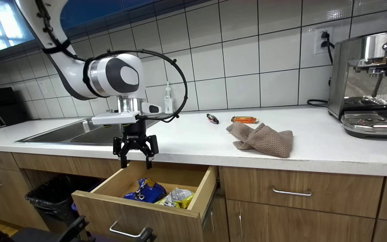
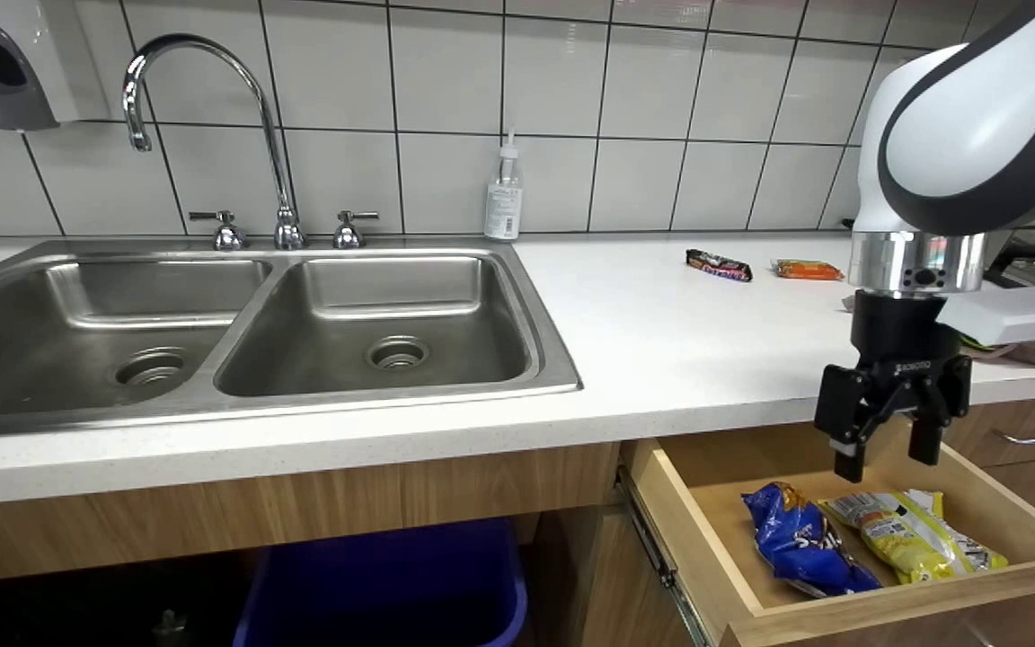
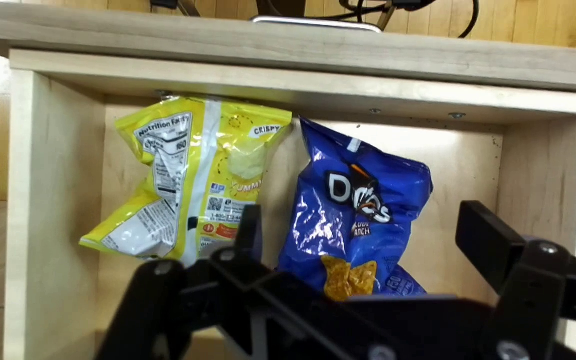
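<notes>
The end effector (image 1: 136,163) hangs above the open drawer (image 1: 163,218), its fingers (image 1: 149,164) spread wide.
In the drawer lies a blue Doritos bag (image 3: 353,210), seen between the fingers in the wrist view; just beside it, a yellow snack bag (image 3: 193,185). On the white surface (image 1: 193,141) lie a brown cloth (image 1: 267,140), an orange-wrapped bar (image 1: 244,119) and a dark-wrapped bar (image 1: 212,118).

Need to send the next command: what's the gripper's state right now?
Gripper: open, holding nothing, above the pulled-out drawer.
</notes>
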`<state>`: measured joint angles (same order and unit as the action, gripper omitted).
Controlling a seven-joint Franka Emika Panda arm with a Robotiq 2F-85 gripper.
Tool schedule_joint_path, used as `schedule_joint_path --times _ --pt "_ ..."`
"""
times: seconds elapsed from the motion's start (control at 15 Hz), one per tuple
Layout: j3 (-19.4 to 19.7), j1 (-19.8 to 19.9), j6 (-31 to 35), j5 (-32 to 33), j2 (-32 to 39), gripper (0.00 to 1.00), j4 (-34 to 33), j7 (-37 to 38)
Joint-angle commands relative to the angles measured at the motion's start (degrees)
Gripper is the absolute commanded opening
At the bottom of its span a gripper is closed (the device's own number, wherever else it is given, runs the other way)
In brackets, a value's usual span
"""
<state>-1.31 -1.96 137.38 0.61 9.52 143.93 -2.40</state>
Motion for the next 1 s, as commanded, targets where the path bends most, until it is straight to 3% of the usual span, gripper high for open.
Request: schedule_joint_path --times 0.0,0.47,0.93 --pt "0.69 0.38 -4.33 2.30 -4.87 1.00 3.27 0.48" --pt "2.04 1.33 -10.83 4.95 -9.40 1.00 7.63 -0.27" --pt "3.47 2.23 -10.43 9.89 -9.90 1.00 11.86 0.16"
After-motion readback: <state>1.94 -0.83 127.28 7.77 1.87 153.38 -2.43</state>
